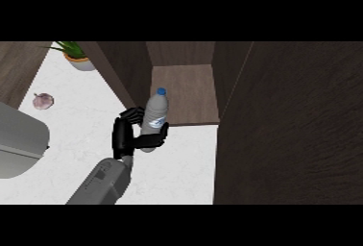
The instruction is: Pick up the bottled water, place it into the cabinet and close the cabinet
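**Ann:** Fingers [129, 114] of the left hand [124, 137] are curled round the bottle [154, 115], held over the table [177, 168] right at the open cabinet [135, 67].

**Ben:** I'd ease it straight in over the shelf [183, 91], clear of that left wall, before letting go.

One bottled water [154, 115], one hand [125, 136], one cabinet [184, 93], one potted plant [77, 56], one garlic bulb [43, 101].

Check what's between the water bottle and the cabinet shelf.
Nothing: in the head view the water bottle, held by the left hand, overlaps the bare cabinet shelf.
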Robot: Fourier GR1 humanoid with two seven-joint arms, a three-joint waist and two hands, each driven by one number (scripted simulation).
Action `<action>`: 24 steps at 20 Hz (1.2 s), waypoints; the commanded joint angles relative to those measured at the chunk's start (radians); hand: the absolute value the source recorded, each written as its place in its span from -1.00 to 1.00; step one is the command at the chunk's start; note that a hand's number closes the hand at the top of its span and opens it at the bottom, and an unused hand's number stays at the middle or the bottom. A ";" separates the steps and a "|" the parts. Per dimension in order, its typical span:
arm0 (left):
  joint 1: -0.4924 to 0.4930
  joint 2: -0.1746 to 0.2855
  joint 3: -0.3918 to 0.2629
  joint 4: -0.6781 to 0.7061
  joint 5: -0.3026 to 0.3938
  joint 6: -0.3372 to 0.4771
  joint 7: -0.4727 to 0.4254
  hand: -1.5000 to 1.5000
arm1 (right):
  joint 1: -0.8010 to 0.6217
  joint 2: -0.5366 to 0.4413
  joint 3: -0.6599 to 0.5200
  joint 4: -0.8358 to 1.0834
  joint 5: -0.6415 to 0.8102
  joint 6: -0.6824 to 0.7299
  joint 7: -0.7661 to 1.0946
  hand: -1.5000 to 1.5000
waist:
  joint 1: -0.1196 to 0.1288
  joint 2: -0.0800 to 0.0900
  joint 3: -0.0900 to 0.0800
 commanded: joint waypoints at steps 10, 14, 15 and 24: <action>-0.300 0.005 0.013 0.140 -0.046 0.137 0.159 1.00 | -0.042 -0.023 -0.036 -0.004 -0.070 0.023 0.031 -1.00 | -0.066 0.030 -0.007; -0.306 0.041 0.011 0.132 -0.050 0.164 0.167 1.00 | -0.033 -0.024 -0.030 -0.015 -0.079 0.035 0.025 -1.00 | -0.093 0.030 -0.006; -0.308 0.045 -0.004 0.140 -0.073 0.195 0.157 1.00 | -0.055 -0.024 -0.030 -0.008 -0.077 0.037 0.021 -1.00 | -0.092 0.033 -0.006; -0.306 0.090 -0.068 0.143 -0.140 0.285 0.169 -1.00 | -0.057 -0.036 -0.027 -0.004 -0.079 0.061 0.021 -1.00 | -0.112 0.036 -0.006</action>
